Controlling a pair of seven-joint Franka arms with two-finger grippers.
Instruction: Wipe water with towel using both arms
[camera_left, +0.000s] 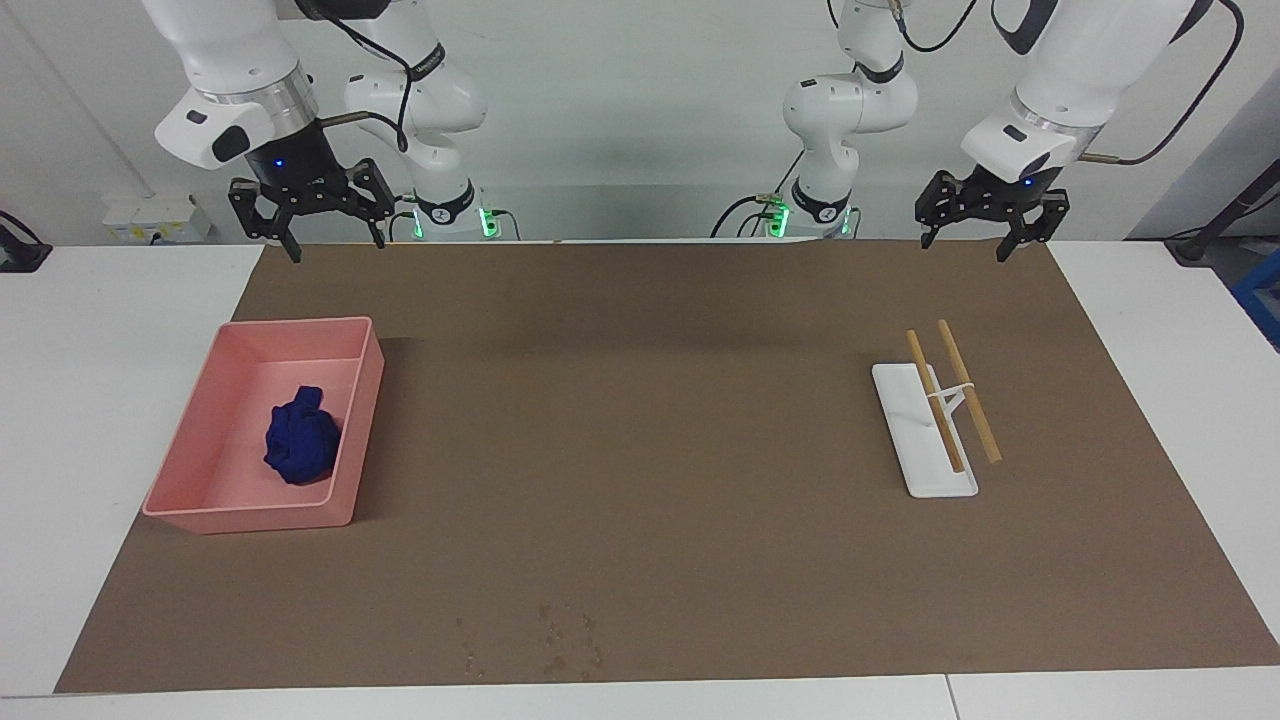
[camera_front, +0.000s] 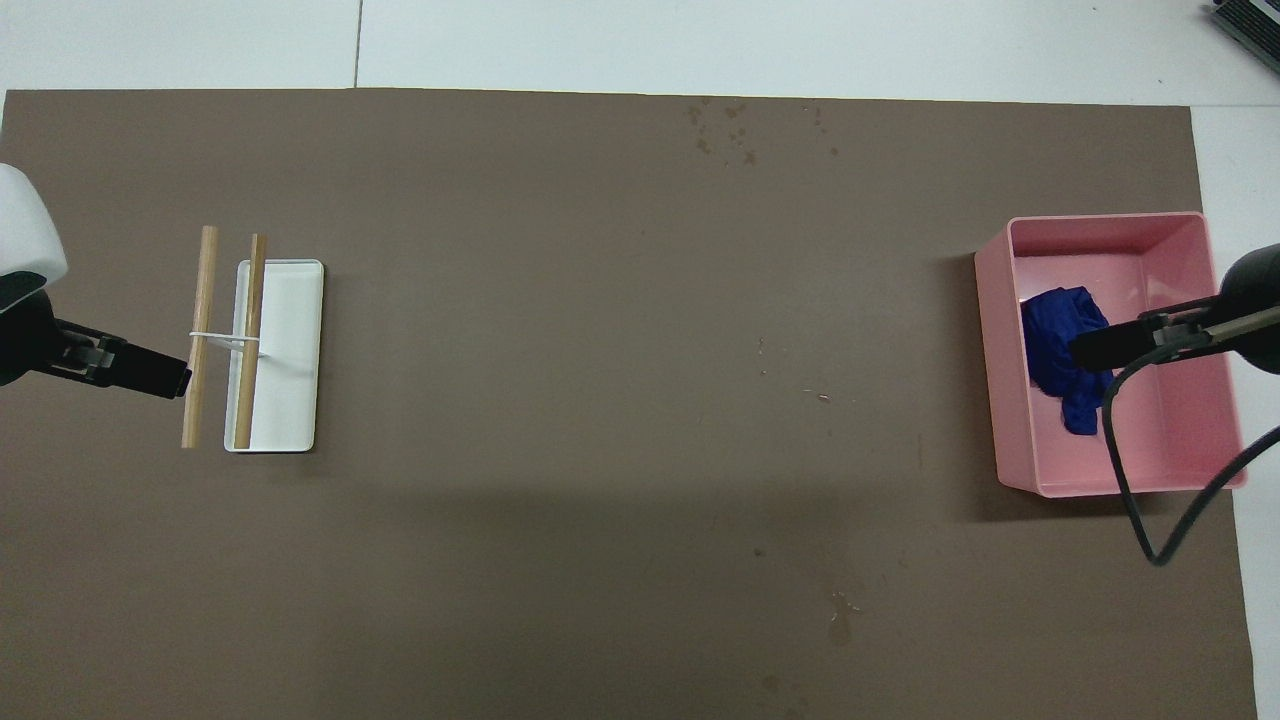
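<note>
The deep-blue towel (camera_left: 300, 448) lies crumpled in the pink tray (camera_left: 250, 520) toward the right arm's end of the table. My right gripper (camera_left: 337, 246) hangs open high above the tray, touching nothing. In the overhead view this right gripper (camera_front: 1105, 347) covers part of the towel (camera_front: 1050, 322) in the tray (camera_front: 1000, 390). Small water drops (camera_left: 560, 640) dot the brown mat at its edge farthest from the robots, and the same drops (camera_front: 725, 130) show from overhead. My left gripper (camera_left: 965, 249) waits open in the air, empty, over the left arm's end of the mat.
A white rack (camera_left: 925, 440) with two wooden rods (camera_left: 968, 390) across it stands toward the left arm's end; from overhead the left gripper (camera_front: 140, 370) is next to the rods (camera_front: 203, 330). A black cable (camera_front: 1130, 480) hangs over the tray's rim.
</note>
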